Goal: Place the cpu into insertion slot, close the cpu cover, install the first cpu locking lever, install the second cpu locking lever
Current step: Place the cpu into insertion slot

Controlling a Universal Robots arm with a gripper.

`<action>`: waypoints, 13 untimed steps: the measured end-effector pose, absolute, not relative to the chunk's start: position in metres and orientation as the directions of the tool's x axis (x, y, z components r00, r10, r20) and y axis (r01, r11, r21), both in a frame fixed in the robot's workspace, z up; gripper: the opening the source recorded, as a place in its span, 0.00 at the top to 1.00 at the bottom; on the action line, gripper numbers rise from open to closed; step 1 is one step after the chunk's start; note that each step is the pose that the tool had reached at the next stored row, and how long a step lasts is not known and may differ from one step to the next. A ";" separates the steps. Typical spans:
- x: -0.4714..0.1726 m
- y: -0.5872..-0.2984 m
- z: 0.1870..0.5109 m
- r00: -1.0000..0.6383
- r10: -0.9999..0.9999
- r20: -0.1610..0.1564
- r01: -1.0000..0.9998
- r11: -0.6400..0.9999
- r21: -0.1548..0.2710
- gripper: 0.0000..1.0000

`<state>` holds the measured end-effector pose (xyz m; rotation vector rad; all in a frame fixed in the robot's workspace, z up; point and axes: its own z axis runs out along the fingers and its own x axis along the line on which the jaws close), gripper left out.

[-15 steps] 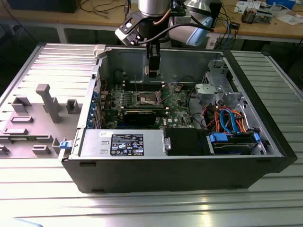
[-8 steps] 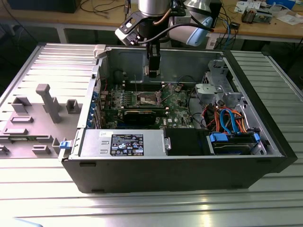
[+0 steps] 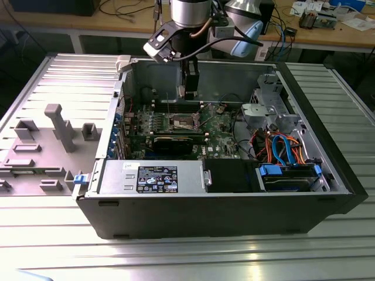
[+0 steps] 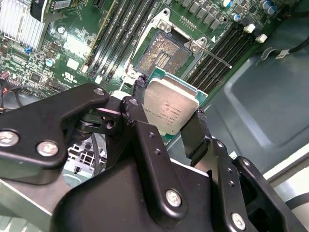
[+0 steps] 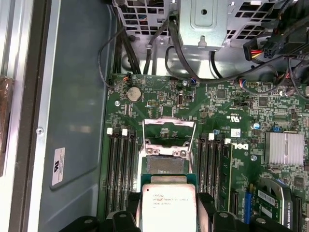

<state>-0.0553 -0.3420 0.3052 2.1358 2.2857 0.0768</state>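
Ribbed metal table, computer case, grey fixture

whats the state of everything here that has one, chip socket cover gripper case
chip, clamped by its edges, metal top showing, not yet seated
socket, empty, contact field bare
cover, swung open, off the socket
gripper, shut on the chip, short of the socket
computer case, lying on its side, side panel off, inside exposed

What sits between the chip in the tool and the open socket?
Nothing. In the second wrist view the cpu hovers before the insertion slot, with no object between.
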 end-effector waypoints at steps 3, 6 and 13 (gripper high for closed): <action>-0.055 -0.342 0.305 -0.068 0.997 0.024 0.997 0.067 0.044 0.45; -0.055 -0.342 0.305 -0.068 0.997 0.024 0.997 0.067 0.044 0.45; -0.055 -0.342 0.304 -0.029 0.999 0.024 0.999 0.028 0.044 0.45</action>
